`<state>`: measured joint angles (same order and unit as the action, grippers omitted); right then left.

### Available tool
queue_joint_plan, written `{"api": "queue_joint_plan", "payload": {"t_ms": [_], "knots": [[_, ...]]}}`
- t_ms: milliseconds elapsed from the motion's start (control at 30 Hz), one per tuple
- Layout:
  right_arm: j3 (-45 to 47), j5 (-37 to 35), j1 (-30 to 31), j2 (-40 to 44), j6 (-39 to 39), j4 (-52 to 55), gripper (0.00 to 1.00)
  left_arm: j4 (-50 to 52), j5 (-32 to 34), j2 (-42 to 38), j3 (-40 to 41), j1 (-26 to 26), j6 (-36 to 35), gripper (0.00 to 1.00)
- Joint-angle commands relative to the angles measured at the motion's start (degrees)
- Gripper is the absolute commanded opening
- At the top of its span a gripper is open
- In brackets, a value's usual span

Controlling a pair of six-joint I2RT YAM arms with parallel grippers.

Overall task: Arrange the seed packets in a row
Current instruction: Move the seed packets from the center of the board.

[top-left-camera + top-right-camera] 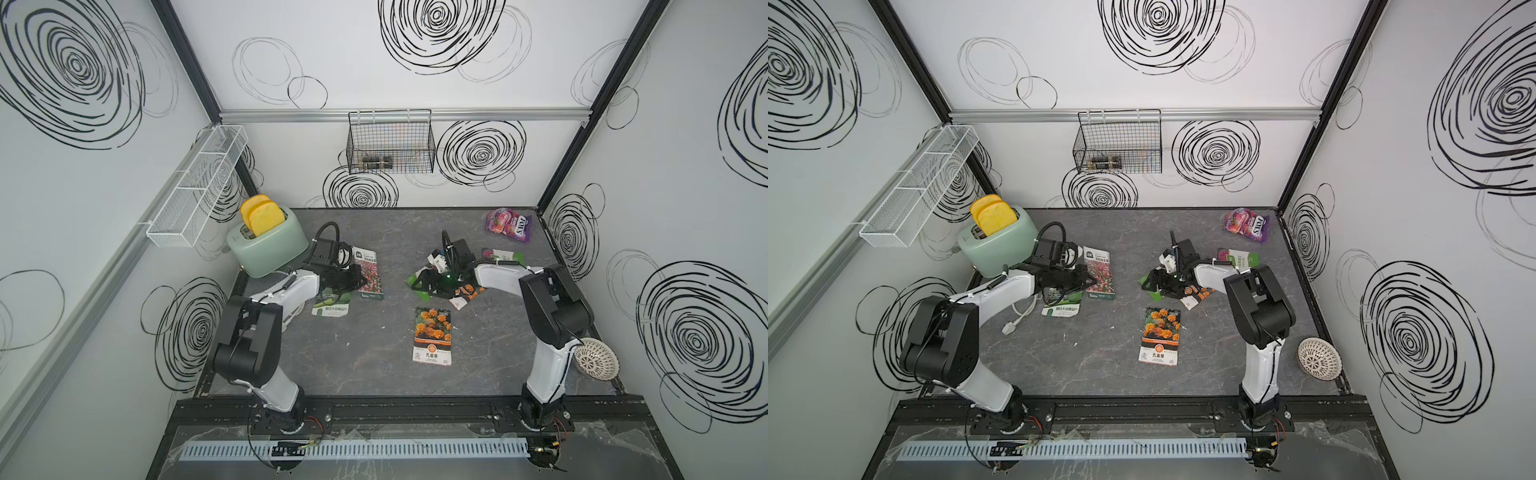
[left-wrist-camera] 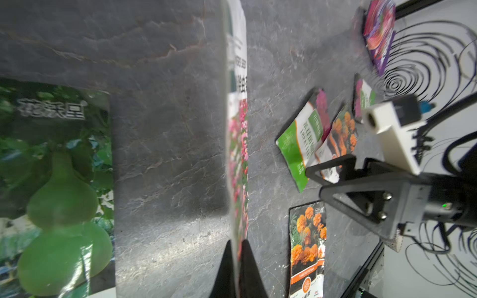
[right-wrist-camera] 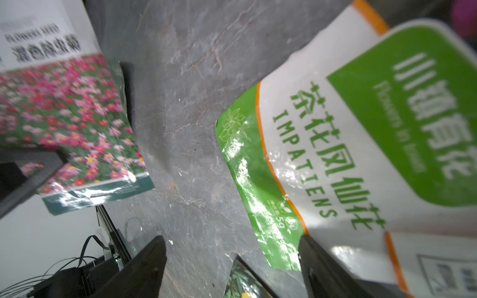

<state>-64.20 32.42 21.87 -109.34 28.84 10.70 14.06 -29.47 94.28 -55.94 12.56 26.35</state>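
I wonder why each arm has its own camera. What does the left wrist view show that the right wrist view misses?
Only left wrist: the gourd packet, the purple candy bag, and the left fingers pinching the pink-flower packet, seen edge-on. Only right wrist: the green-and-white packet close enough to read IMPATIENS. Both: those two packets, the open right fingers, the grey table.

The left arm stretches forward, its end effector [image 1: 360, 282] pointing right and pinched tight on the red-pink seed packet [image 1: 371, 272]. The right arm bends inward, its end effector [image 1: 417, 286] pointing left with fingers spread wide.
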Motion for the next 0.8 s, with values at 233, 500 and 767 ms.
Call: {"api": "queue_joint_plan", "payload": {"t_ms": [233, 500, 767], "knots": [[1.73, -2.28, -6.60, 5.14, -2.56, 4.02, 0.82, 4.17, 4.05, 7.65, -4.56, 4.12, -5.36, 0.00], [-0.02, -1.49, -5.04, 10.29, -2.56, 5.73, 0.83, 8.50, 10.27, 11.84, -6.19, 5.76, -8.76, 0.19], [-0.67, -1.50, -3.60, 11.95, -2.92, 6.25, 0.83, 12.57, 16.67, 12.17, -8.68, 7.14, -9.37, 0.53]]}}
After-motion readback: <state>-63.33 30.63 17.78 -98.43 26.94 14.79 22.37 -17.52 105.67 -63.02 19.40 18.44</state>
